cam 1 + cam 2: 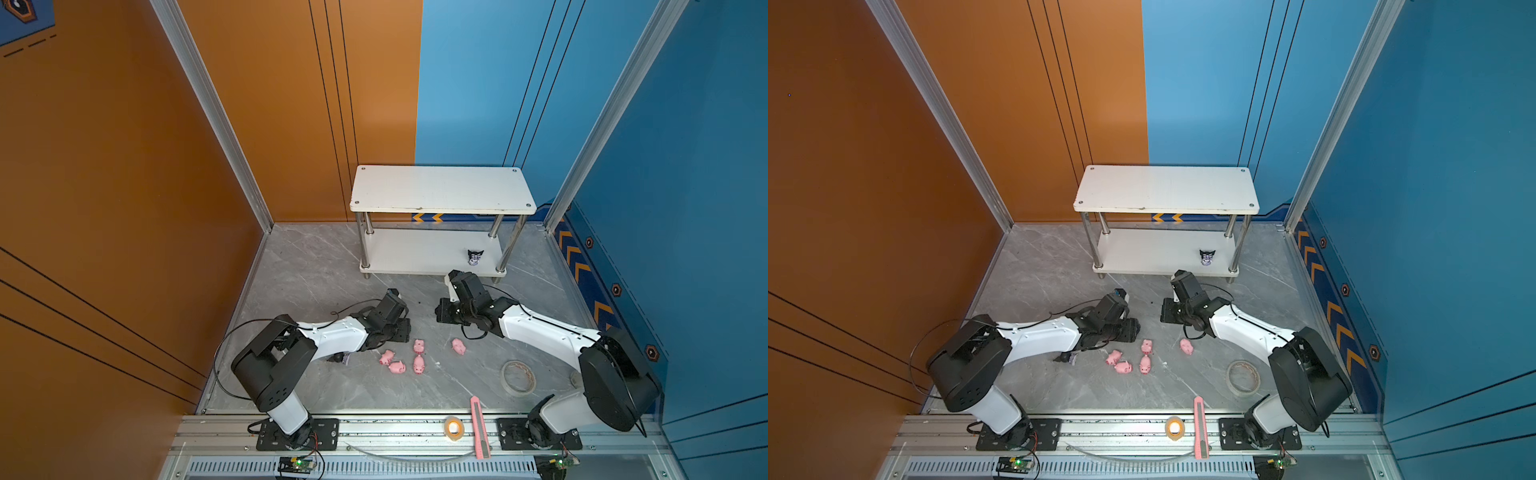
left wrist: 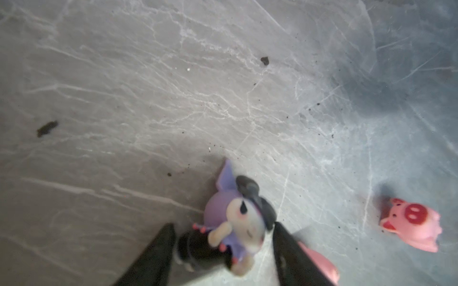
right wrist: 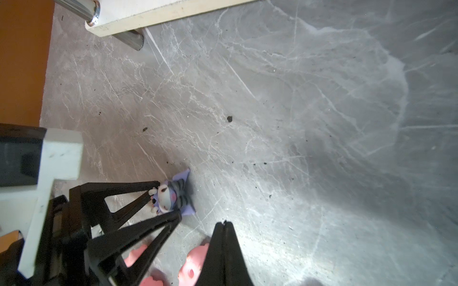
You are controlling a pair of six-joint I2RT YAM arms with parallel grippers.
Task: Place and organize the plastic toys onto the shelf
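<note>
White two-tier shelf (image 1: 440,189) stands centre frame in both top views; one black-eared figurine (image 1: 475,257) upright at the right end of its lower board. Left gripper (image 2: 223,224): fingers parted, straddling a second figurine (image 2: 238,218) lying on the grey floor (image 2: 148,86); pinching or not, cannot tell. Right gripper (image 3: 224,224): fingers pressed together, holding nothing. Five pink pigs (image 1: 419,364) loose on floor, lower centre of the top views; third figurine (image 1: 345,358) just left of them.

Pigs (image 1: 418,364) lie before the shelf (image 1: 440,189), a figurine (image 1: 475,257) on its lower board.
</note>
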